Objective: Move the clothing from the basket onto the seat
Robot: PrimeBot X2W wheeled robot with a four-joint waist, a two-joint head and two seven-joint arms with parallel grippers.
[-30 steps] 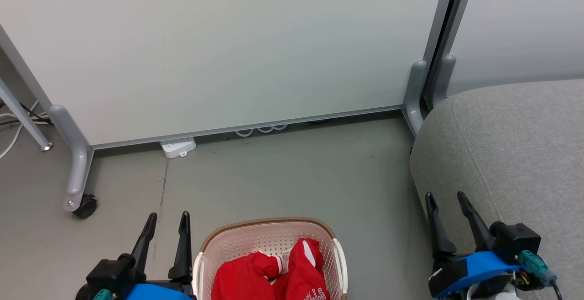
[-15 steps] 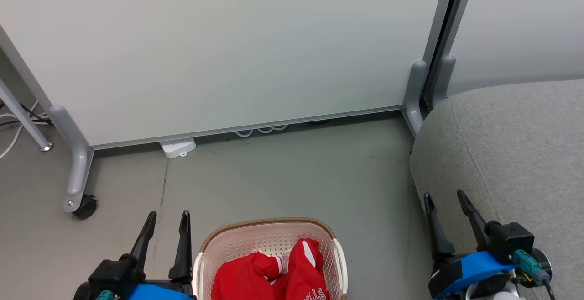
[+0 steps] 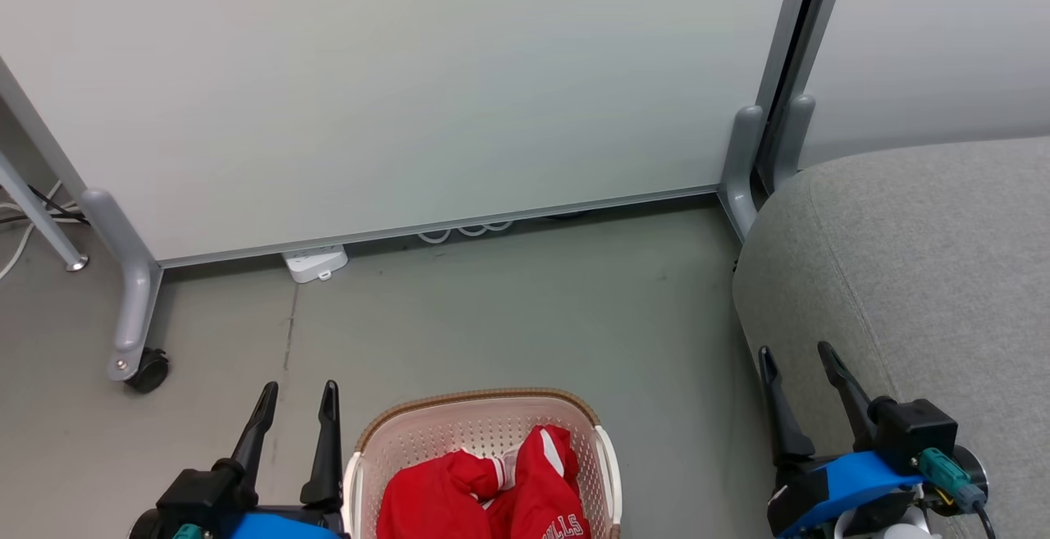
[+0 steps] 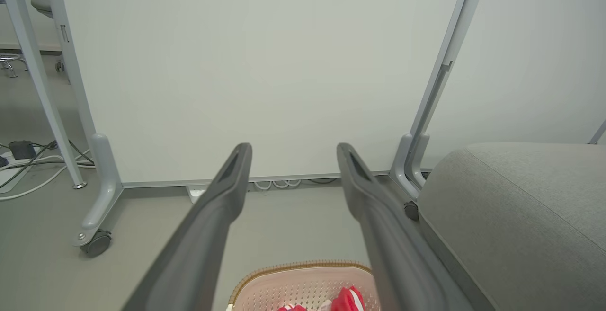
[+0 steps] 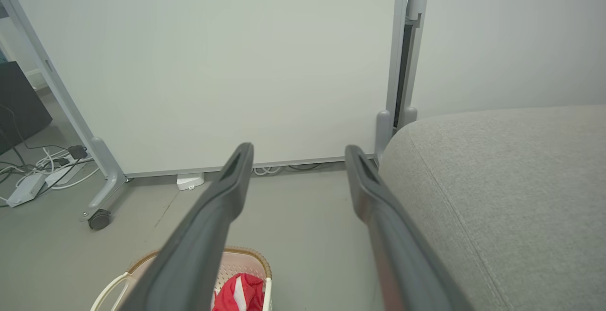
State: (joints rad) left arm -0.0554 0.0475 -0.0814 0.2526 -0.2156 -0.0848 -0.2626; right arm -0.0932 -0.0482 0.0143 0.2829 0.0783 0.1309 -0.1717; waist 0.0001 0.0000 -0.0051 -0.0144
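two red garments (image 3: 484, 498): heaped together in the basket, none on the seat yet; white panels and part of some white lettering show at the bottom edge of the head view.
basket (image 3: 476, 401): on the grey floor (image 3: 525, 309) right in front of me, between my arms, its brown rim towards the white partition (image 3: 410, 96).
seat (image 3: 927, 260): light-grey cushion on my right, no clothing on the part in view.
left gripper (image 3: 299, 389): just beside the basket's left wall, fingers spread wide, nothing between them.
right gripper (image 3: 794, 350): in front of the seat's rounded edge, fingers likewise parted and empty.
step in hand: by my reckoning, the reach into the basket for the first garment; no part of the move is done.
how to do it well: i'd bend at the waist to bring the whole heap into sight. then i'd come down over the rim rather than across it and pinch a thick fold near the top of the pile, not a thin hem that may slip.
watch for: fingers snagging the perforated wall, or both garments coming up tangled. the load should clear the rim before i swing it right to the cushion.
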